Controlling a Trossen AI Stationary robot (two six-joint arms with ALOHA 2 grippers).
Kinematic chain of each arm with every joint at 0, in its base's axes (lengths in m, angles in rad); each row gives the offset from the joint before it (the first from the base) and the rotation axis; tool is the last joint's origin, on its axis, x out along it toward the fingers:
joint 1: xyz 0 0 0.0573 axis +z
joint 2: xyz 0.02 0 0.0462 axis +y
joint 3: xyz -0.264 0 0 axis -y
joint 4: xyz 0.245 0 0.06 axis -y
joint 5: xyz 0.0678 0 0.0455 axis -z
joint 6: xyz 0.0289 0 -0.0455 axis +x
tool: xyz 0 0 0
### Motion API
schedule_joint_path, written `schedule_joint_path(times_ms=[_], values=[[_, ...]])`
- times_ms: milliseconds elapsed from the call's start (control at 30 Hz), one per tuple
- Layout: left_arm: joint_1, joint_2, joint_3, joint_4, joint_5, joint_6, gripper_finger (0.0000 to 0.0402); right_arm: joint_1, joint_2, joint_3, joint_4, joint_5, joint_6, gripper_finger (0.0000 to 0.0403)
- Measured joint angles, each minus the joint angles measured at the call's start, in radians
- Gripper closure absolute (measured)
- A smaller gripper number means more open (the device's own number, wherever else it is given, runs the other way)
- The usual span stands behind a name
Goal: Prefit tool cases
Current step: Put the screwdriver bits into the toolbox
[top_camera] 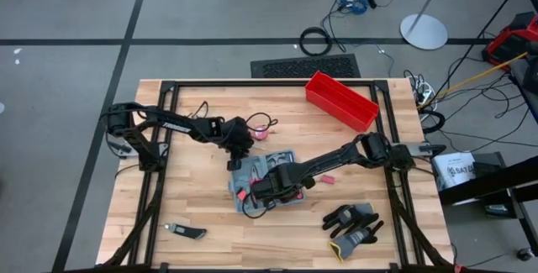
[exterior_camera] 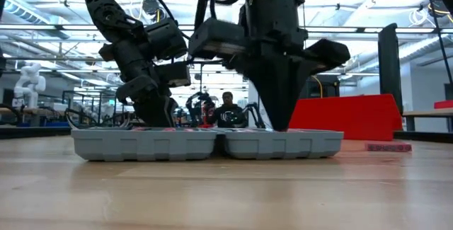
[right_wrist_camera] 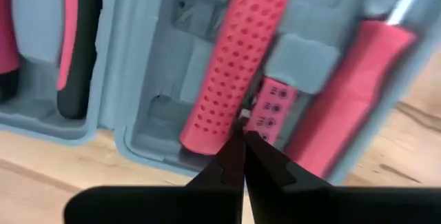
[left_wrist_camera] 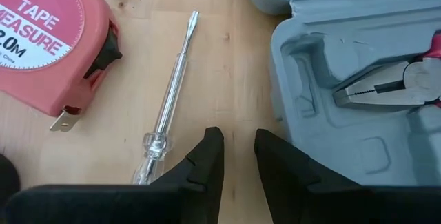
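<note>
The grey tool case (top_camera: 244, 176) lies open and flat on the wooden table, both halves (exterior_camera: 212, 144) resting on their backs. Pliers (left_wrist_camera: 389, 86) sit in one slot. A pink dotted handle (right_wrist_camera: 231, 65), a pink bit holder (right_wrist_camera: 272, 110) and a pink-handled screwdriver (right_wrist_camera: 351, 93) sit in others. My right gripper (right_wrist_camera: 243, 138) is shut and points down into the case (exterior_camera: 279, 120). My left gripper (left_wrist_camera: 239, 148) is open over bare wood, between a clear-handled screwdriver (left_wrist_camera: 169, 110) and the case's edge (left_wrist_camera: 282, 79). My right gripper comes from above, pointing down. Its shut fingertips (right_wrist_camera: 238, 141) stand at the gap between the near end of the pink dotted handle (right_wrist_camera: 207, 138) and the bit holder. I cannot tell whether they touch either one.
A pink tape measure (left_wrist_camera: 48, 38) lies beside the loose screwdriver, behind the case. A red bin (top_camera: 340, 101) stands at the far right. Black-and-grey gloves (top_camera: 353, 223) lie near the front right and a small utility knife (top_camera: 185, 232) near the front left.
</note>
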Motion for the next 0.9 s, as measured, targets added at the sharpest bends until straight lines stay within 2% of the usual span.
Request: schedule_joint_path(times_ms=[233, 367, 533, 900], values=[[-0.001, 0.001, 0.000, 0.004, -0.002, 0.000, 0.0308, 0.000, 0.034, 0.003, 0.004, -0.037, -0.033, 0.0403], [-0.001, 0.001, 0.000, 0.004, -0.002, 0.000, 0.0308, 0.000, 0.008, -0.001, -0.005, -0.012, -0.030, 0.0403], [-0.001, 0.002, -0.001, 0.005, -0.004, 0.000, 0.0308, 0.000, -0.040, -0.001, -0.018, 0.067, -0.015, 0.0403], [-0.001, 0.002, -0.002, 0.013, -0.005, 0.000, 0.0308, -0.014, 0.032, 0.003, 0.010, 0.050, -0.077, 0.0403]])
